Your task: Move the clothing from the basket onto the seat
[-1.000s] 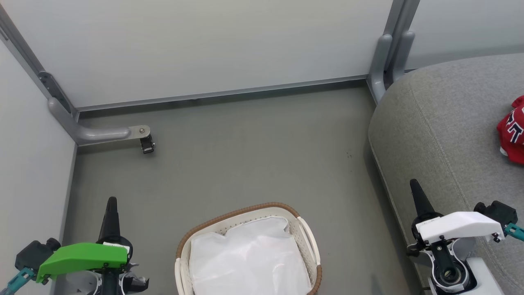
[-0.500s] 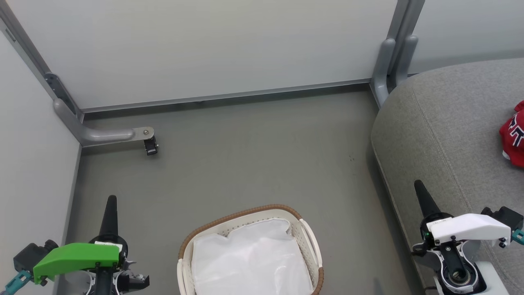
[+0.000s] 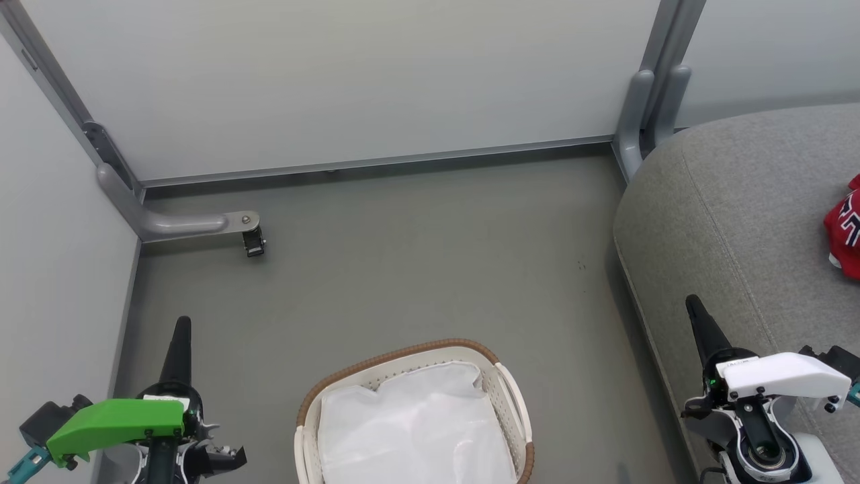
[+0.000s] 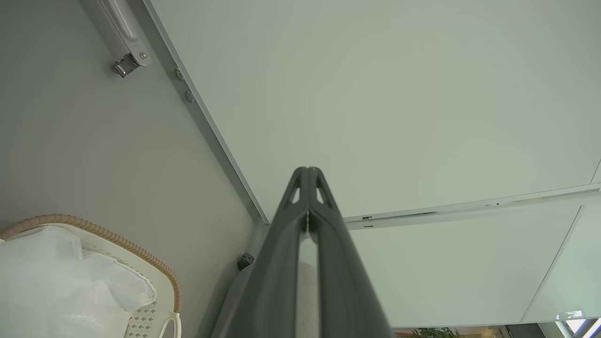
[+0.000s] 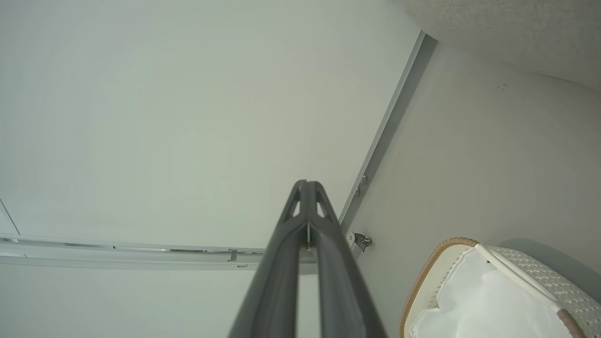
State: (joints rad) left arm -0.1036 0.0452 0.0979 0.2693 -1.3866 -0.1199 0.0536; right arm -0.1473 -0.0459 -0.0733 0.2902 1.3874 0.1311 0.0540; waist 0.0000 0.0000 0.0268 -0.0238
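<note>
In the head view I have the basket [image 3: 430,344] at the bottom centre of the frame. It stands on the grey floor [image 3: 416,255], and what I can make out inside it is the crumpled white liner [image 3: 410,430]. The clothing [image 3: 845,225], red with black-and-white lettering, lies on the seat [image 3: 732,202] at the right edge of the frame. It is cut off by that edge and well apart from the basket.

My left hand [image 3: 181,336] sits at the lower left under its green cover. My right hand [image 3: 695,312] is at the lower right under a white cover, in front of the seat's left border. Both point up the frame, narrowed to a single dark spike.

The wrist views give me the fingertips up close (the head view is too far for that). In the left wrist view the left hand [image 4: 307,173] has its tips pressed together on nothing, with the basket rim [image 4: 94,230] at the lower left. In the right wrist view the right hand [image 5: 307,185] is likewise pressed together and empty. The basket [image 5: 425,277] is at the lower right there, and the seat fabric [image 5: 516,33] is in the upper right corner.
</note>
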